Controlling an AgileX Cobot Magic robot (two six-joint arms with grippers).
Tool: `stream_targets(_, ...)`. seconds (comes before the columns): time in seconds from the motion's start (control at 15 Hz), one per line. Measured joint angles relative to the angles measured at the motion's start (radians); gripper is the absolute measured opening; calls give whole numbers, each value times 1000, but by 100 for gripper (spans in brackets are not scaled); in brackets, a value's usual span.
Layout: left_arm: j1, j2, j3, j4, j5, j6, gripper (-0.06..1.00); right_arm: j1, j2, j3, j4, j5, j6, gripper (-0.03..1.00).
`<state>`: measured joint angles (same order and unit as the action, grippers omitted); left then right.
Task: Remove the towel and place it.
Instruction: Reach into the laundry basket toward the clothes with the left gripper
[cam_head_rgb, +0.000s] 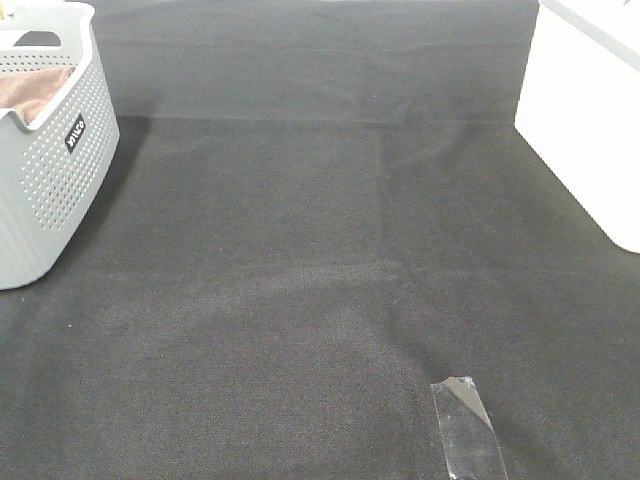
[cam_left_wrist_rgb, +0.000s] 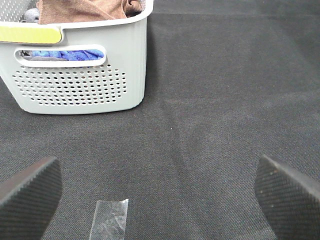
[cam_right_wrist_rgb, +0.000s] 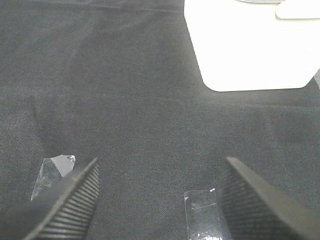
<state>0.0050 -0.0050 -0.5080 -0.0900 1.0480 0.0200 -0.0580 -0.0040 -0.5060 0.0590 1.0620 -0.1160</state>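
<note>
**Condition at inspection**

- The towel (cam_head_rgb: 30, 92) lies bunched inside the grey perforated basket (cam_head_rgb: 60, 150) at the far left of the desk (cam_head_rgb: 330, 250). It has not been taken out. Only a brown fold shows above the rim.
- In the left wrist view, blue cloth (cam_left_wrist_rgb: 67, 53) shows through the basket's handle slot, below the towel. Whether it is tangled with the towel cannot be determined from this angle.
- The left tool (cam_left_wrist_rgb: 157, 192) is wide open and holds nothing. It faces the basket's end wall, high over the desk and short of it.
- The right tool (cam_right_wrist_rgb: 162, 200) is partly open and empty. It points toward the white container (cam_right_wrist_rgb: 250, 45) on the right side, well apart from the basket.
- Neither arm appears in the high view.
- Strips of clear tape (cam_head_rgb: 468, 430) are stuck to the desk near the front.

**Assessment**

The removal step has not begun. The left tool is the nearer one and must move forward before it can reach the towel.

**Risks**

1. An advance below the rim would strike the basket wall and push or tip the basket.
2. A deep pinch may catch the blue cloth as well and drag it out with the towel.
3. A shallow pinch on one loose fold may slip once the weight comes on.
4. The basket looks light, so a towel snagged on the rim could lift it off the desk.
</note>
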Motion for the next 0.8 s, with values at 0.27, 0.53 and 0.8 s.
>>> stream_targets(0.27, 0, 124, -153, 39, -16, 159, 99, 0, 0, 0, 0, 0, 0, 67)
stream_targets(0.53, 0, 687, -561, 90, 101, 641, 99, 0, 0, 0, 0, 0, 0, 67)
stream_targets(0.8, 0, 1349, -992, 236, 155, 850, 99, 0, 0, 0, 0, 0, 0, 67)
